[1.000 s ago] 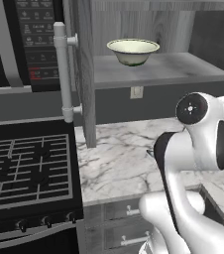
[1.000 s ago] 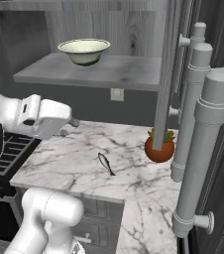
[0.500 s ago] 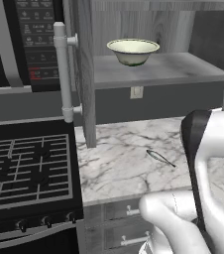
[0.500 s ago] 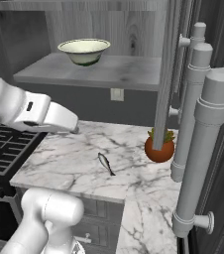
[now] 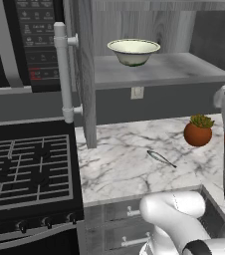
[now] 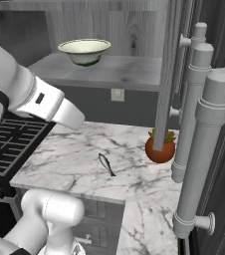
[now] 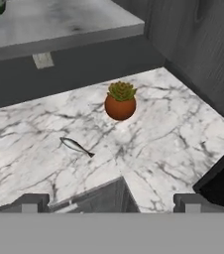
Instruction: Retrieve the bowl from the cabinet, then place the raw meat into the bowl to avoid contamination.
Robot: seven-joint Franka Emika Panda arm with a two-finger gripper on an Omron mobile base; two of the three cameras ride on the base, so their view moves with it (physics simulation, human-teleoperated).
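The two-finger gripper (image 7: 111, 202) stands wide, holding nothing, above the white grey-veined marble counter (image 7: 173, 134).

Left base view: the wide cream-white ceramic bowl (image 5: 133, 52) sits on the shelf of the open grey wood-grain cabinet (image 5: 159, 69); the thin dark grey sliver of raw meat (image 5: 160, 158) lies on the counter, near the round orange-brown plant pot (image 5: 197, 132). The black stove (image 5: 27, 172) stands left.

Right base view: since a second ago the white arm (image 6: 30, 94) has swung up and away.
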